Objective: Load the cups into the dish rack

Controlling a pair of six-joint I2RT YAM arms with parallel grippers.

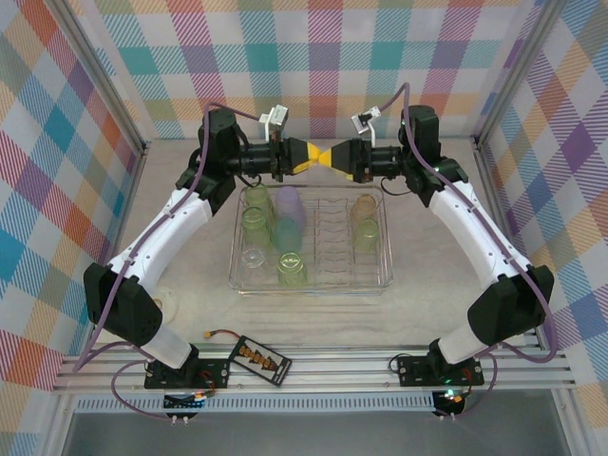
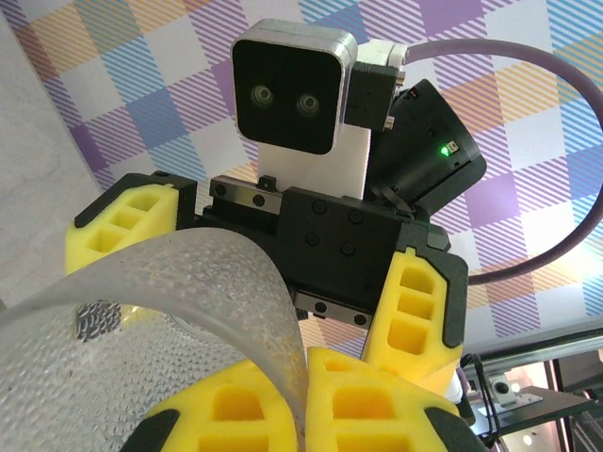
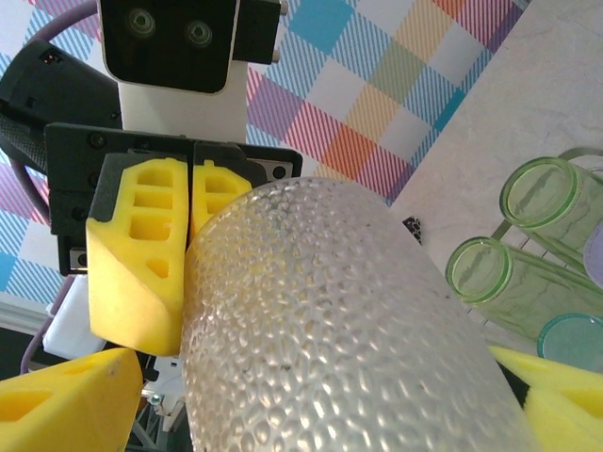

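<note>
up over the far rim of the dish rack [image 1: 385, 275], nose to nose with the right gripper [image 1: 338, 156]: the left gripper [image 1: 318, 158]. clamped tight on the thin wall of a clear dimpled cup [image 3: 330, 320], one yellow finger on each side of the plastic. held sideways in the air, well above the rack, between the two wrists. spread wide around that cup's other end: the right gripper's jaws, with a gap between plastic and at least one pad, so not squeezing.

down in the rack's left half, packed close: two light green cups [image 1: 255, 214], a lilac cup [image 1: 290, 204], a teal cup [image 1: 285, 234], a third green cup [image 1: 292, 271] and a clear tumbler [image 1: 252, 258] toward the near left corner. further right, past a stretch of bare wire dividers [image 1: 328, 233]: an orange cup [image 1: 364, 207] with a yellowish cup [image 1: 367, 237] just nearer.

at the table's near edge, between the arm bases: a flat black box [image 1: 259, 359] with orange marks.
</note>
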